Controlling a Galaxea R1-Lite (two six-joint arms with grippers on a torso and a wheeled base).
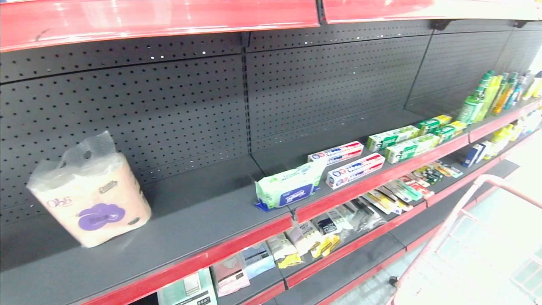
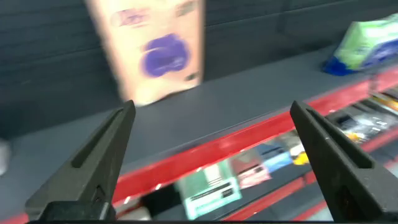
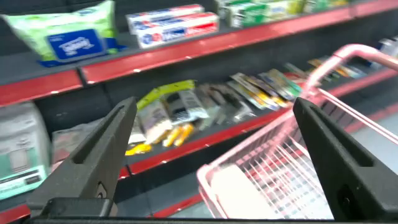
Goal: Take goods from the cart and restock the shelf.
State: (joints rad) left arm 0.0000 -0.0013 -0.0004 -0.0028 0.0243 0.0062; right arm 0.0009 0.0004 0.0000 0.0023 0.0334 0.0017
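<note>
Beyond left pincer (image 2: 211, 107), tissue pack (image 2: 152, 53) on shelf (image 2: 249, 96)

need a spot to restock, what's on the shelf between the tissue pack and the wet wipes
Nothing: in the head view the shelf is bare between the tissue pack and the wet wipes.

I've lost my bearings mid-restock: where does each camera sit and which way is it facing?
Head view: on the head, down along the shelf, tissue pack left, pink cart right.
Left wrist view: left wrist, facing the tissue pack; left gripper jaws open.
Right wrist view: right wrist, facing lower shelf and cart; right gripper jaws open.
Shared: all three show the wet wipes pack.
</note>
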